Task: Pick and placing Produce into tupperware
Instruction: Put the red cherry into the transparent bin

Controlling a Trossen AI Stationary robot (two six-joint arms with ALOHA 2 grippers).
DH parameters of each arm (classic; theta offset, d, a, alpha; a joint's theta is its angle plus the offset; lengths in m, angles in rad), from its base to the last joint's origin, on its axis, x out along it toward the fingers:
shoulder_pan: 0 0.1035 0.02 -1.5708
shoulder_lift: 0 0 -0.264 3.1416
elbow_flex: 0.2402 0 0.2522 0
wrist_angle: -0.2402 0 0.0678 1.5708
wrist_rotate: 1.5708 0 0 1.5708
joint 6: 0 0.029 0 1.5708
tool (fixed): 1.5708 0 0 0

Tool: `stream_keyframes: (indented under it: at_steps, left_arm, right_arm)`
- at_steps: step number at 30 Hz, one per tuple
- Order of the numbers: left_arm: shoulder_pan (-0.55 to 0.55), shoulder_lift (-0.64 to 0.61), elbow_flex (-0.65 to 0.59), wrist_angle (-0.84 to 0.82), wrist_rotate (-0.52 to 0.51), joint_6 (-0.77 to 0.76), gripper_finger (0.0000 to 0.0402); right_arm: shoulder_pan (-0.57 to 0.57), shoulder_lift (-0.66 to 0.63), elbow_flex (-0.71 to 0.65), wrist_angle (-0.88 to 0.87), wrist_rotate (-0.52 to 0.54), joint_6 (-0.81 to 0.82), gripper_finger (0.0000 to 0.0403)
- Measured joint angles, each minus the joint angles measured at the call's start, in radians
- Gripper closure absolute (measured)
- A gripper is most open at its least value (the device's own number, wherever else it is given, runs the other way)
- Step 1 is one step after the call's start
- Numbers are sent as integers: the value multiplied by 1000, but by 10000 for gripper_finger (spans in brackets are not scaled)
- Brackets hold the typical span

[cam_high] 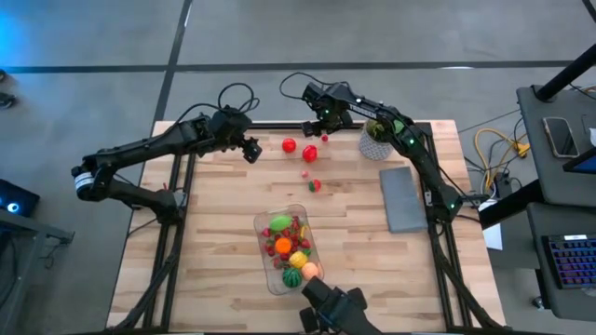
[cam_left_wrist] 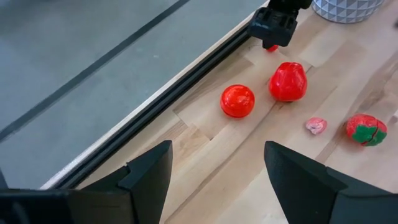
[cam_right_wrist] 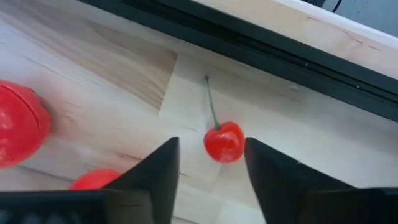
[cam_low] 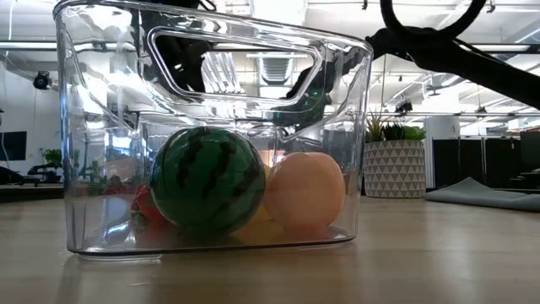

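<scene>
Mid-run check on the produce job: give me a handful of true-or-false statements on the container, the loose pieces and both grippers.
1. The tupperware already holds several pieces of produce. True.
2. The right gripper is shut on the cherry. False: its fingers stand open on either side of the cherry, which lies on the table.
3. The left gripper is open, holding nothing. True.
4. The round red piece lies inside the tupperware. False: it sits loose on the table near the far edge.
5. The potted plant has tipped over. False: it stands upright by the far right corner.
</scene>
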Motion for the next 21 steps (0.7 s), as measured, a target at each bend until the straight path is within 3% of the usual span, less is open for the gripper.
stream_keyframes:
  at_steps: [4, 8, 21]
  left_arm:
    - [0, 0, 0, 5, 0, 18, 162]
    - [1, 0, 0, 5, 0, 18, 162]
    - [2, 0, 0, 0, 0, 17, 162]
  right_arm:
    - [0, 0, 0, -13, 0, -22, 184]
    - [0, 5, 0, -7, 1, -62, 166]
    - [-4, 24, 0, -13, 52, -198, 204]
